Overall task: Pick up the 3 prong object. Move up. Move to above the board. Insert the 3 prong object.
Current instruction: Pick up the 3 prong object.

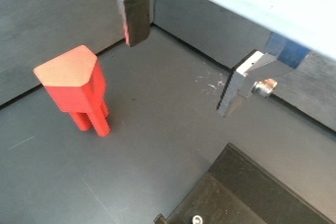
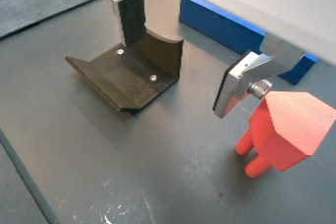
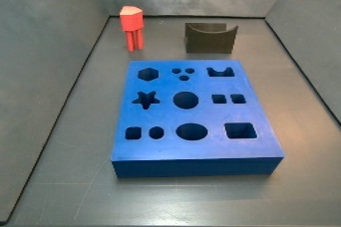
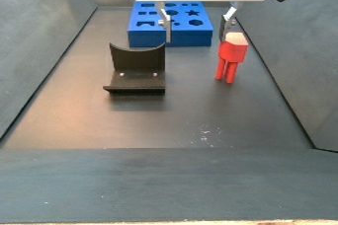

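- Gripper [image 4: 197,17] jaws released, nothing between them; hangs at the top of a side view, between fixture [image 4: 133,69] and prong piece [image 4: 232,55].
- Prong piece stands upright on its legs on the worktop [image 4: 199,111], untouched, so my read: pick not started.
- Board [image 3: 190,113] mid-frame, all holes empty.
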